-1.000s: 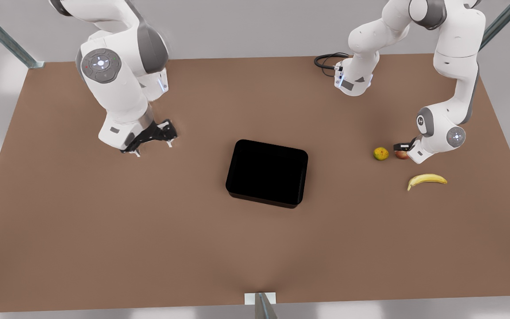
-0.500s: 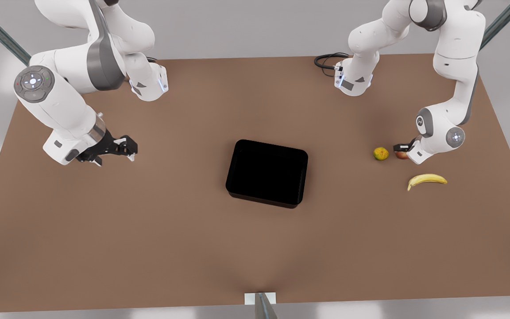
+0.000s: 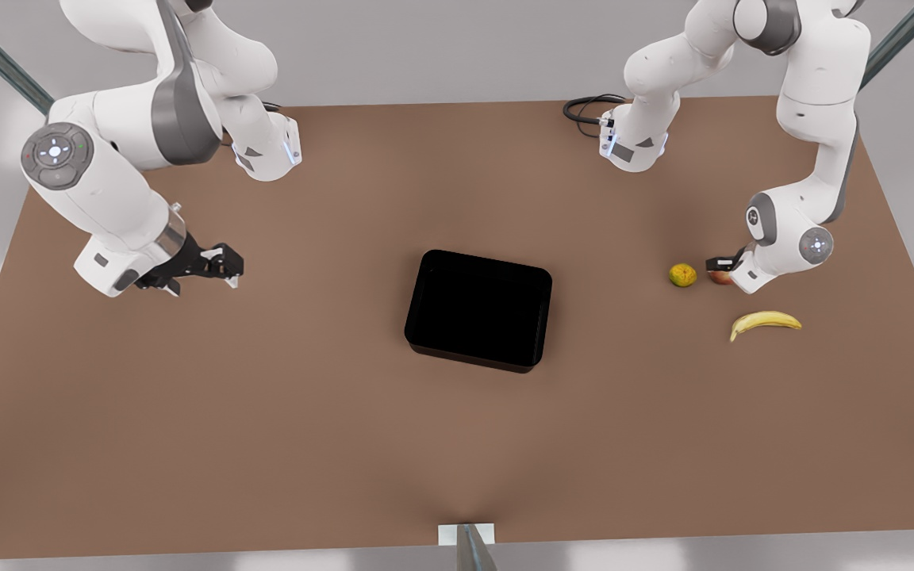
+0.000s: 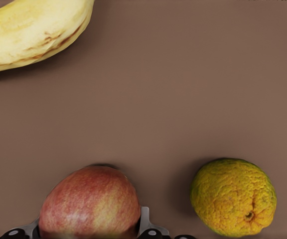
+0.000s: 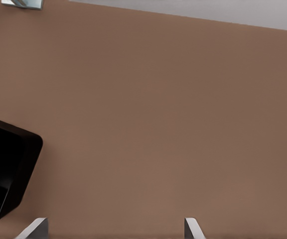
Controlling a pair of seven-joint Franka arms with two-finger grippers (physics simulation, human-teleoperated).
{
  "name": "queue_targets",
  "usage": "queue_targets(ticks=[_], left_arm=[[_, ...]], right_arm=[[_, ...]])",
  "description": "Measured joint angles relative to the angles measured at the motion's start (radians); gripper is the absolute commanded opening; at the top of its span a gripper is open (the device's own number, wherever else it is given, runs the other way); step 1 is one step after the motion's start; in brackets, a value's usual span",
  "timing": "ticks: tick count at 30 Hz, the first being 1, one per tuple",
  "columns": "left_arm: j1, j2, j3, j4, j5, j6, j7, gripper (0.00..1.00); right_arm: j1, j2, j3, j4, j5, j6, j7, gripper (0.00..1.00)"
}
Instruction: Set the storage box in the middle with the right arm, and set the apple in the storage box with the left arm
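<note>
Fruit and a black box [image 3: 478, 308] share a brown surface [image 3: 306, 444] between two white arms. The box sits flat near the middle of the surface, apart from both hands, with one rounded corner [image 5: 14, 164] seen in the right wrist view.

The left hand [image 3: 720, 270], on the front view's right, is down at the surface with its fingers [image 4: 144, 225] on either side of the apple [image 3: 719, 276]. In the left wrist view the apple [image 4: 89, 202], red with pale yellow patches, sits between the finger bases, close against them; whether the fingers actually press it cannot be told. A small yellow-green orange [image 3: 682, 274] lies just beside the apple, on the side toward the box, and shows a rough peel in the left wrist view [image 4: 233, 196]. A banana [image 3: 765, 321] lies near them, closer to the front edge of the surface, with its yellow body [image 4: 34, 30] crossing a corner of the left wrist view.

The right hand [image 3: 223, 268], on the front view's left, hangs above bare surface, well apart from the box. Its fingers [image 5: 34, 228] stand wide with nothing between them.

A black cable [image 3: 584, 107] loops on the surface beside the base of the arm on the front view's right.
</note>
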Motion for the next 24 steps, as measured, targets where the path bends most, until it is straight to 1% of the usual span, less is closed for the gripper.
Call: queue_targets(ticks=[1, 2, 3, 6, 10, 12, 15, 17, 20, 24], left_arm=[[0.003, -0.002, 0.000, 0.000, 0.001, -0.001, 0.002, 0.81], [0.003, -0.003, 0.000, 0.000, 0.002, -0.002, 0.002, 0.79], [0.003, -0.006, 0.000, 0.000, 0.004, -0.007, 0.001, 0.81], [0.003, -0.025, 0.000, -0.002, 0.006, -0.018, 0.003, 0.81], [-0.002, -0.093, -0.003, -0.002, 0.007, -0.051, -0.003, 0.81], [-0.011, -0.125, -0.027, 0.010, 0.008, -0.086, -0.017, 0.81], [-0.011, -0.149, -0.121, 0.050, 0.002, -0.139, -0.129, 0.81], [-0.014, -0.155, -0.204, 0.099, -0.018, -0.183, -0.211, 0.80], [-0.011, -0.169, -0.295, 0.171, -0.059, -0.255, -0.320, 0.80], [-0.024, -0.177, -0.488, 0.335, -0.123, -0.411, -0.575, 0.81]], right_arm=[[-0.002, -0.003, 0.000, 0.003, 0.000, 0.002, 0.000, 1.00], [-0.001, -0.004, 0.000, 0.004, 0.000, 0.005, 0.001, 1.00], [0.001, -0.003, -0.001, 0.017, 0.000, 0.004, 0.002, 1.00], [0.004, 0.002, 0.000, 0.018, 0.008, 0.011, 0.003, 1.00], [0.001, -0.002, 0.003, 0.033, 0.008, 0.003, 0.007, 1.00], [0.006, -0.001, 0.005, 0.039, 0.012, 0.002, 0.002, 1.00], [0.013, 0.009, 0.006, 0.032, 0.009, 0.000, 0.002, 1.00], [0.043, 0.008, 0.009, 0.038, 0.006, 0.005, 0.015, 1.00], [0.047, 0.009, 0.014, 0.034, 0.001, -0.001, 0.017, 1.00], [0.046, 0.009, 0.027, 0.037, 0.008, -0.002, 0.017, 1.00]])
